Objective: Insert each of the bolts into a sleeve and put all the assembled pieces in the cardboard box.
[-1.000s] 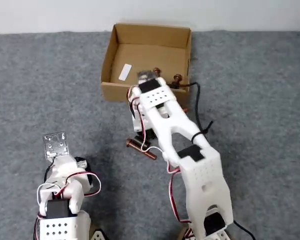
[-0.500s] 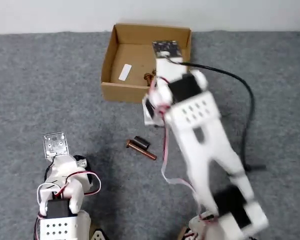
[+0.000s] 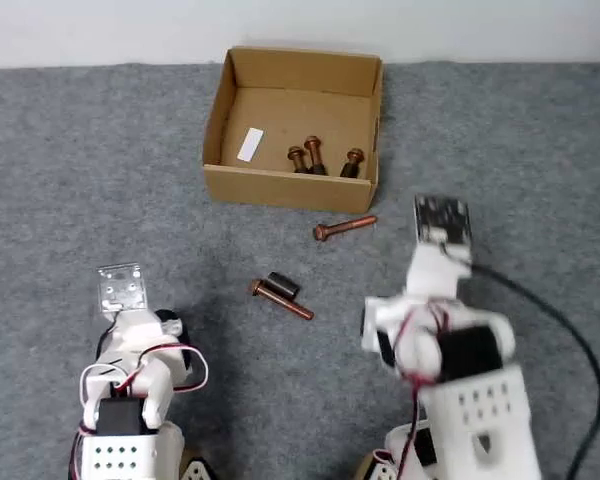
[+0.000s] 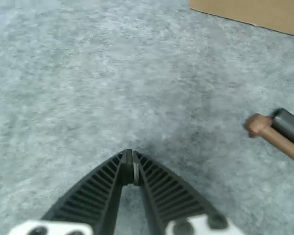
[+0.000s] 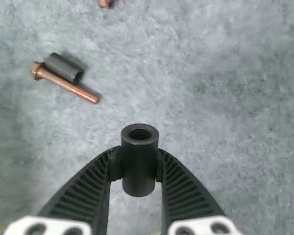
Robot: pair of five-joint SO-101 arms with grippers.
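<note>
The cardboard box stands at the far middle of the table; three bolts with sleeves lie inside it. In front of the box, a bare copper bolt rests on the carpet. Nearer, a second bolt lies against a black sleeve. My right gripper is shut on another black sleeve, held above the carpet, short of that pair. My left gripper is shut on nothing, low over the carpet, with the bolt's head off to one side.
Grey carpet covers the table. A white slip lies in the box's left part. The left arm sits at the near left and the right arm at the near right, its black cable trailing to the right.
The right arm has pulled back from the box to the near right. The three assembled pieces in the box and the bolt in front of it now show. The left arm barely shifted.
</note>
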